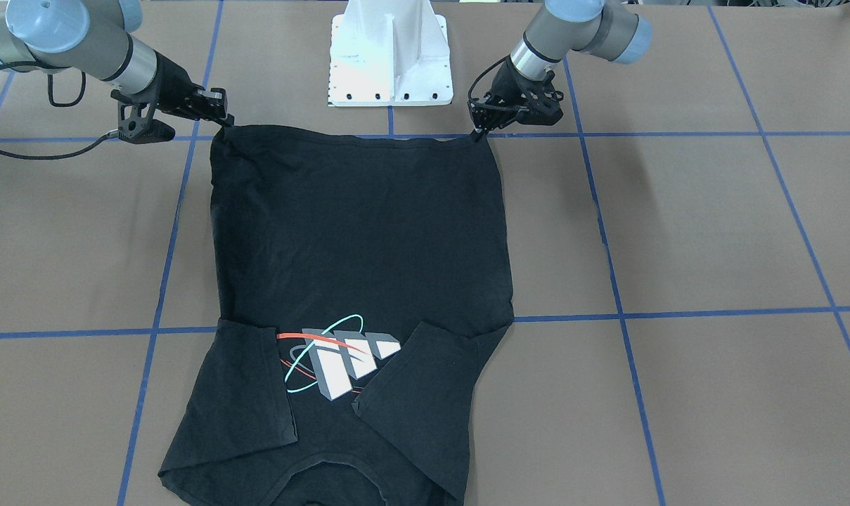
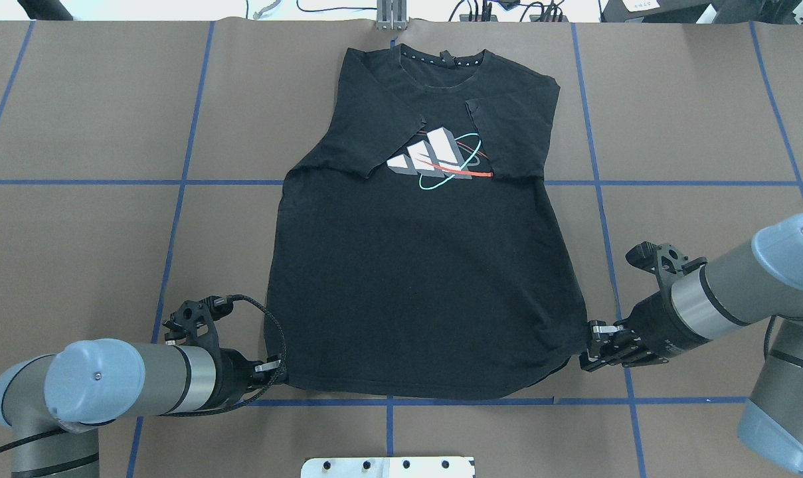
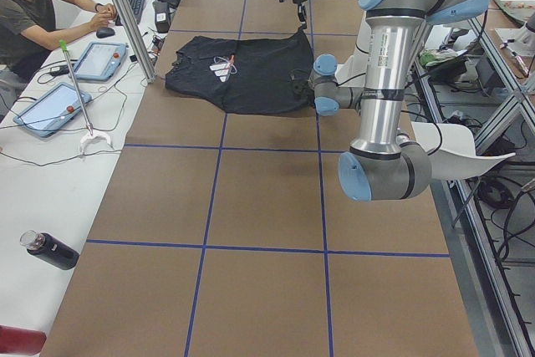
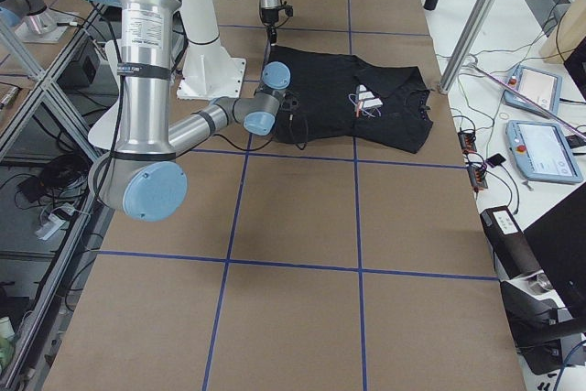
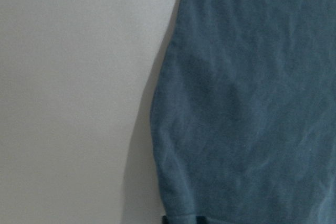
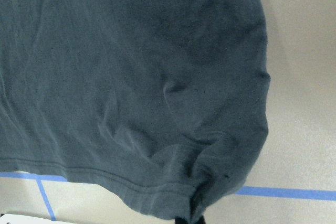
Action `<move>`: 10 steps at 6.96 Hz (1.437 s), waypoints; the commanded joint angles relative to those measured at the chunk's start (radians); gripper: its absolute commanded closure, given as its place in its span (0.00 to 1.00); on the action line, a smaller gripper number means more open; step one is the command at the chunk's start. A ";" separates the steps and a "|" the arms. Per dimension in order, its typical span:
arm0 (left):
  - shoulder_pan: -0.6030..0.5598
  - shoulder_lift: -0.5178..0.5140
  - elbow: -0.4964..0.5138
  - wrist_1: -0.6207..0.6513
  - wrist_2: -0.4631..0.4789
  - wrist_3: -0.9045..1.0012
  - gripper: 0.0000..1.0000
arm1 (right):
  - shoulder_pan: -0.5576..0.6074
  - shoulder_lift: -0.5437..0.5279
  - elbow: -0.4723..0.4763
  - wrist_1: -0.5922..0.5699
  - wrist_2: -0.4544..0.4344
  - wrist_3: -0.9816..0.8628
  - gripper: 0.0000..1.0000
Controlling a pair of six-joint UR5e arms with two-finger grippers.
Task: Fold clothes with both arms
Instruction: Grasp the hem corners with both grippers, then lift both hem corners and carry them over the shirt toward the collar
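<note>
**Two arms pinch hem of black T-shirt on gridded table**

Seen from overhead, a brown table [image 2: 76, 99] crossed by blue tape lines fills the scene. A black T-shirt [image 2: 421, 279] lies flat at its centre, front up, collar toward 12 o'clock and hem toward 6 o'clock, nearest the robot. Both short sleeves are folded inward over the chest.

The left arm [image 2: 129, 382] reaches in from 8 o'clock and the right arm [image 2: 726, 299] from 4 o'clock, both low over the table. The white pedestal base [image 2: 388, 467] shows at the 6 o'clock edge, just beyond the hem.

The left gripper [image 2: 278, 372] sits at the shirt's 7 o'clock hem corner, its jaws narrowed onto the fabric edge. The right gripper [image 2: 590, 345] sits at the 5 o'clock hem corner, its jaws pinched on cloth that bunches into them in the right wrist view. From the front-facing camera the hem runs nearly straight between the two grippers.

The chest print [image 2: 441, 159], white-grey slanted blocks ringed in red and teal, shows between the folded sleeves, which overlap its edges.
</note>
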 commanded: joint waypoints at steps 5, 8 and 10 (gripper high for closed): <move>0.065 0.140 -0.278 0.120 -0.170 0.013 1.00 | -0.002 -0.130 0.006 0.188 0.274 0.006 1.00; 0.163 0.142 -0.371 0.246 -0.218 0.012 1.00 | -0.029 -0.206 0.006 0.357 0.368 0.137 1.00; 0.165 0.142 -0.400 0.251 -0.281 0.012 1.00 | -0.063 -0.207 0.007 0.398 0.365 0.203 1.00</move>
